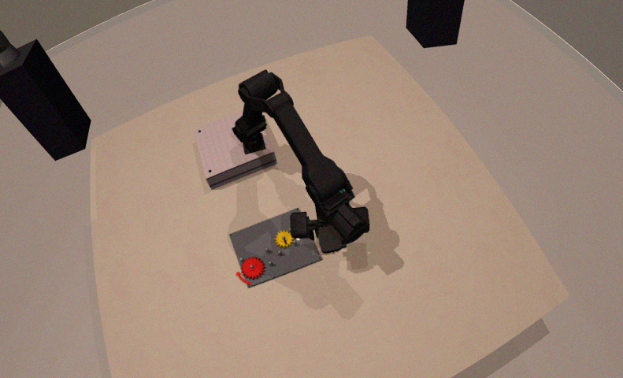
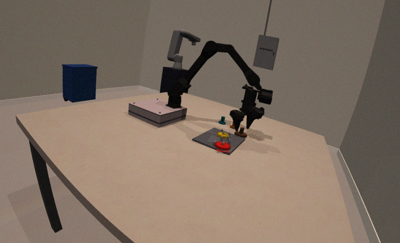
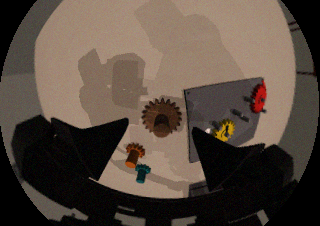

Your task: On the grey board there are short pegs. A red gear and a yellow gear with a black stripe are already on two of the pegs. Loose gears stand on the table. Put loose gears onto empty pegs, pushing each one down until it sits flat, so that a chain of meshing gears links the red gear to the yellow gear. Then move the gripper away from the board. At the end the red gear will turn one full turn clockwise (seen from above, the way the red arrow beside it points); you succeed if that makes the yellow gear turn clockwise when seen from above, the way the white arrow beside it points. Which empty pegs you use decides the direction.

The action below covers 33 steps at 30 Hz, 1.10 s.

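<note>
Brown gear (image 2: 240, 134) (image 3: 161, 117) sits on the worktop (image 1: 173, 323) (image 2: 177, 168) (image 3: 100, 31), near the centre of the wrist frame, beside the grey board (image 1: 276, 276) (image 2: 205, 138) (image 3: 215, 101). The end effector (image 1: 315, 239) (image 2: 241, 129) (image 3: 160, 126), spread nearly to its widest, grips nothing above it. Upper right in the exterior frame, a wall box (image 2: 266, 55) bears dark marks, too small to read.

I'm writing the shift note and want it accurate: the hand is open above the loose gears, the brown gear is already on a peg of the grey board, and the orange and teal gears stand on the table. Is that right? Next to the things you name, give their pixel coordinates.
Not quite: the brown gear (image 2: 240, 134) (image 3: 161, 117) stands on the table beside the grey board, as the wrist view shows. The rest holds.
</note>
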Each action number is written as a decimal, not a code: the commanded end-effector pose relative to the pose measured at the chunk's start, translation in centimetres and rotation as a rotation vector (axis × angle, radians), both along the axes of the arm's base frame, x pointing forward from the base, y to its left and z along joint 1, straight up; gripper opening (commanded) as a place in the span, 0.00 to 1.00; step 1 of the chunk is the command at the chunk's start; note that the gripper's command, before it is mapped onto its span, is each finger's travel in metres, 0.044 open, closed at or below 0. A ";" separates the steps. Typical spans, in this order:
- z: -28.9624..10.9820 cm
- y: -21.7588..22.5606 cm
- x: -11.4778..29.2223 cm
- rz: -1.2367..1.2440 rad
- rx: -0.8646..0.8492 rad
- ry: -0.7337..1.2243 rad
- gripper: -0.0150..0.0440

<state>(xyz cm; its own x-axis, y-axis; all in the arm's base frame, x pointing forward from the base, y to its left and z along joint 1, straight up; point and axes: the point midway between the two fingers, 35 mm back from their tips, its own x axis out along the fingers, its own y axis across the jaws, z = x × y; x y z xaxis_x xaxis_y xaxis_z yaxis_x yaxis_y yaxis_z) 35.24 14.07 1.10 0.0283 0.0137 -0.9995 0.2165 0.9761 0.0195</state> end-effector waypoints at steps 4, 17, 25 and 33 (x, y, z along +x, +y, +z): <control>-0.2 -0.1 0.0 -0.005 -0.005 0.001 0.82; -0.2 -0.1 0.0 -0.005 -0.005 0.001 0.34; 0.0 0.0 0.0 -0.005 -0.005 0.001 0.25; 1.8 0.0 0.4 -0.005 -0.005 0.001 0.25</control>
<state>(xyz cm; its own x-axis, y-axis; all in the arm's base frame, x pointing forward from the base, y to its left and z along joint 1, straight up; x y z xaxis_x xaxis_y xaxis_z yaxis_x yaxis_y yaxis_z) 35.35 14.10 1.91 0.0180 0.0092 -0.9998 0.2171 0.9761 0.0129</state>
